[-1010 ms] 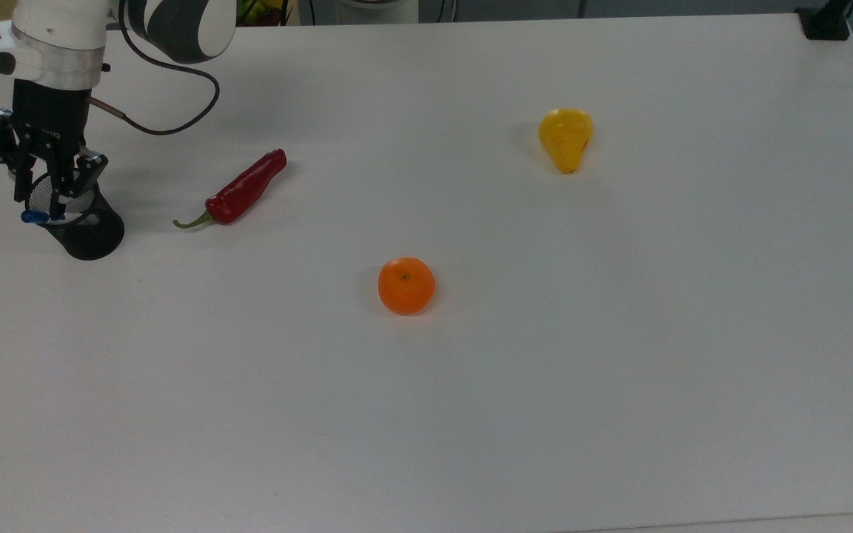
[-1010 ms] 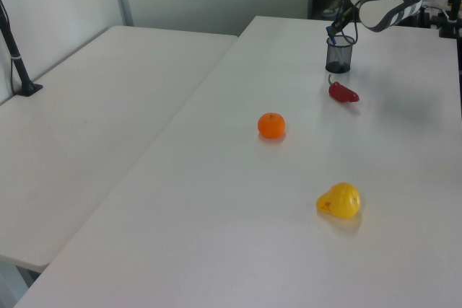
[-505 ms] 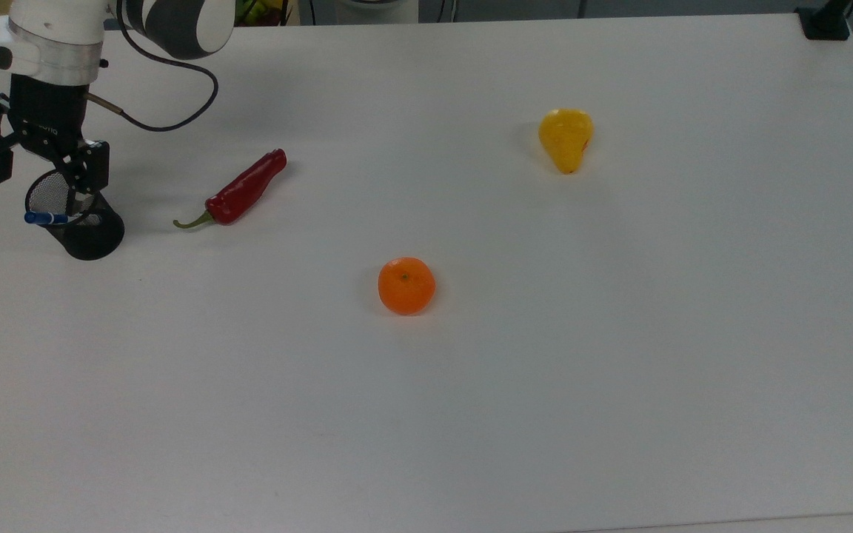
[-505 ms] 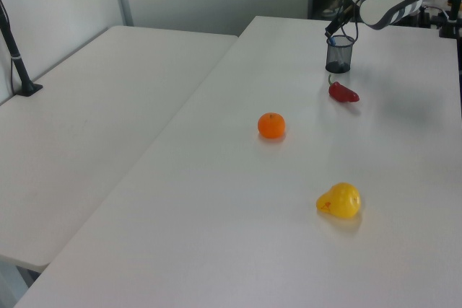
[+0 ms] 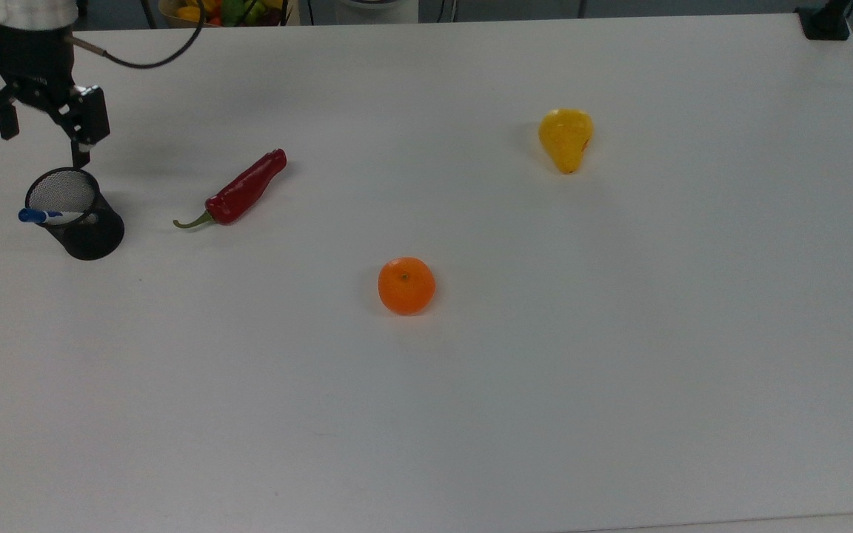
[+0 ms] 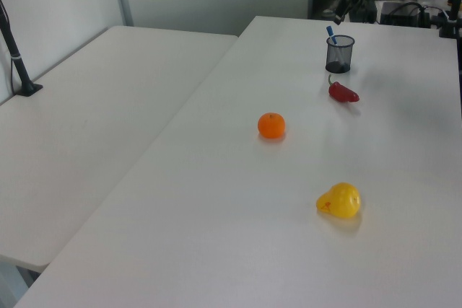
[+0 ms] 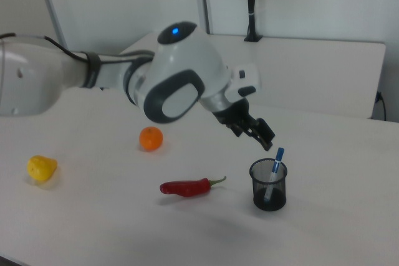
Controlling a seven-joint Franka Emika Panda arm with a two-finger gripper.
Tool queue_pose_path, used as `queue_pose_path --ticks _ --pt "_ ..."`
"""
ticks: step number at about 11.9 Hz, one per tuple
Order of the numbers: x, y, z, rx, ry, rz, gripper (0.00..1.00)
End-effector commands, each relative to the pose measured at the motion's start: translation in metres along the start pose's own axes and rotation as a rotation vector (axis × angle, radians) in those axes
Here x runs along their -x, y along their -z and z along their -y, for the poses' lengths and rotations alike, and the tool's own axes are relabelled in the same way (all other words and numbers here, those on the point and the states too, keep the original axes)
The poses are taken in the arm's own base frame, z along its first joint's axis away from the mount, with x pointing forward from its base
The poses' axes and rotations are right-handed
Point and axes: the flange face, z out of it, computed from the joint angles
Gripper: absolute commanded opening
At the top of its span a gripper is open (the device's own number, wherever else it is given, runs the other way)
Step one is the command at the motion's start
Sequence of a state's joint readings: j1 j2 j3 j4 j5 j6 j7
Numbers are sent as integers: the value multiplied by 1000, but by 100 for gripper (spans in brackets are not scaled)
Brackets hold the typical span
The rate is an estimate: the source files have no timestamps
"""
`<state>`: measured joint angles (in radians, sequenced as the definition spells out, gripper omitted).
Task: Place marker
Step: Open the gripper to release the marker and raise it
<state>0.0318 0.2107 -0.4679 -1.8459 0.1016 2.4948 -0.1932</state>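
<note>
On white table [image 5: 545, 385], marker [image 7: 275, 165] stands tilted in cup [image 7: 269, 186], blue cap up.

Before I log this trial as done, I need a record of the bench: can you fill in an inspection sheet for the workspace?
Surface: white table, flat, no spills seen.
Job's things: marker stands tilted in the black mesh pen cup, blue cap up, leaning on the rim.
Clutter: red chili pepper lying beside the cup; orange mid-table; yellow pear farther off, all apart from each other.
Tool: tool open, holding nothing, raised clear of the cup.
Cables: black cable looping off the arm above the table.
Surroundings: second white table alongside; a black post clamped to it.
</note>
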Motion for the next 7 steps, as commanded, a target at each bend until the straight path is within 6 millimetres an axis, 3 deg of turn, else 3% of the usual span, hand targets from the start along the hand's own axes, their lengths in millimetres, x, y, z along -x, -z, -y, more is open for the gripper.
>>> queue_pose_path --ticks 1,3,4,7 --pt "-9 82 2 -111 -57 160 100" --pt "-18 121 11 -136 -100 223 100" --pt "-18 144 25 -154 -138 258 100" --pt "-13 184 62 -183 -179 296 100"
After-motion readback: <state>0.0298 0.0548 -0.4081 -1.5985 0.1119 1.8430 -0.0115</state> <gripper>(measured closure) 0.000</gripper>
